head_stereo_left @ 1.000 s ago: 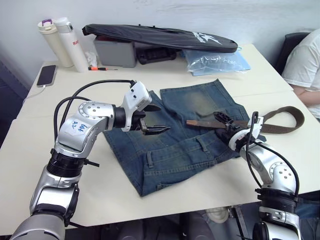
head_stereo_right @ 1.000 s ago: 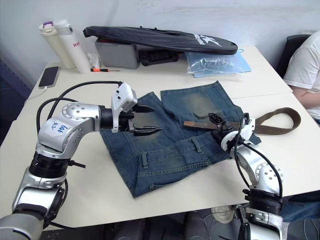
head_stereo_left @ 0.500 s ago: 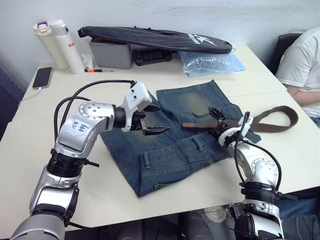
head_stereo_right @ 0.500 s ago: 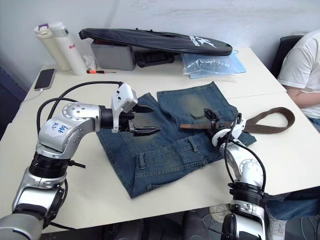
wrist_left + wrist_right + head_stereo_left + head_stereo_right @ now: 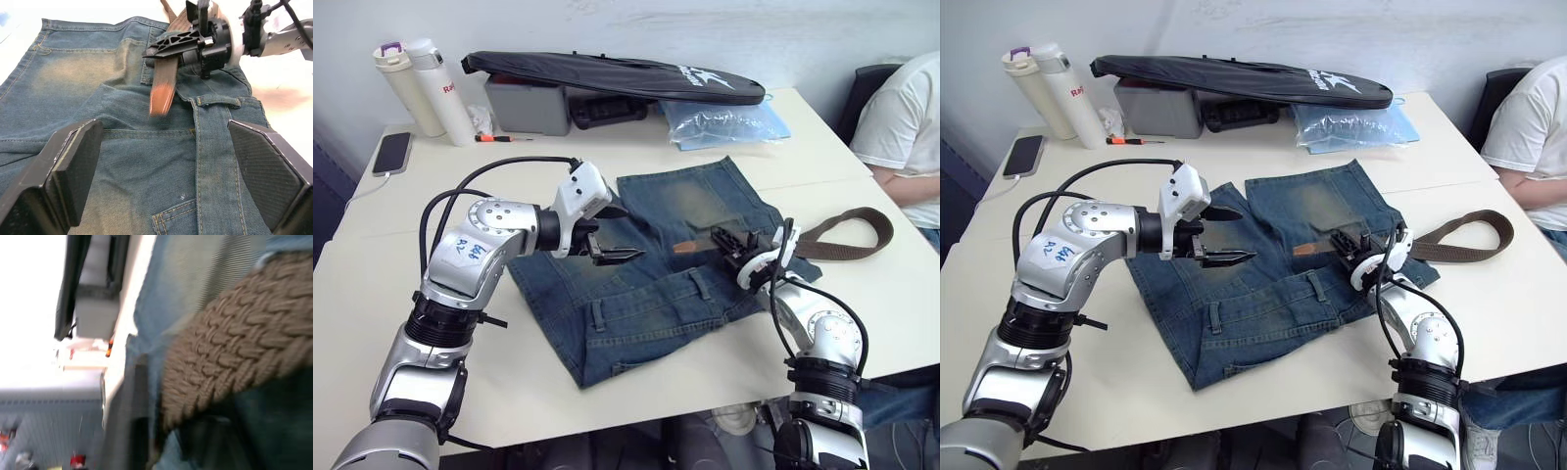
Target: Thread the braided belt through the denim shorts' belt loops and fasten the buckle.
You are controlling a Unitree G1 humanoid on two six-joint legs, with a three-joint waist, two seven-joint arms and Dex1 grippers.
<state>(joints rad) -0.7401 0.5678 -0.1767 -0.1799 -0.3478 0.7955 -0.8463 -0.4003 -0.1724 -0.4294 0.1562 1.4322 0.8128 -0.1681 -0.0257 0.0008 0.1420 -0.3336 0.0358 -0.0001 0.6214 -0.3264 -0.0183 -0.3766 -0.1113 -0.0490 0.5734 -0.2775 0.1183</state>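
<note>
Here the belt (image 5: 847, 233) is clamped near its stiff leather tip by the right gripper (image 5: 736, 247), above the shorts (image 5: 646, 284); its limp braid trails behind. The left gripper (image 5: 612, 233) hovers released opposite.

We record red lettering on the white bottle (image 5: 446, 86) at the table's far left corner, of which only the letters "Ra" can be read. We note a white logo and lettering on the long black bag (image 5: 607, 74) lying across the grey box, too small to make out, and a white sticker (image 5: 462, 253) on the left arm bearing blue handwritten marks that we cannot decipher.
</note>
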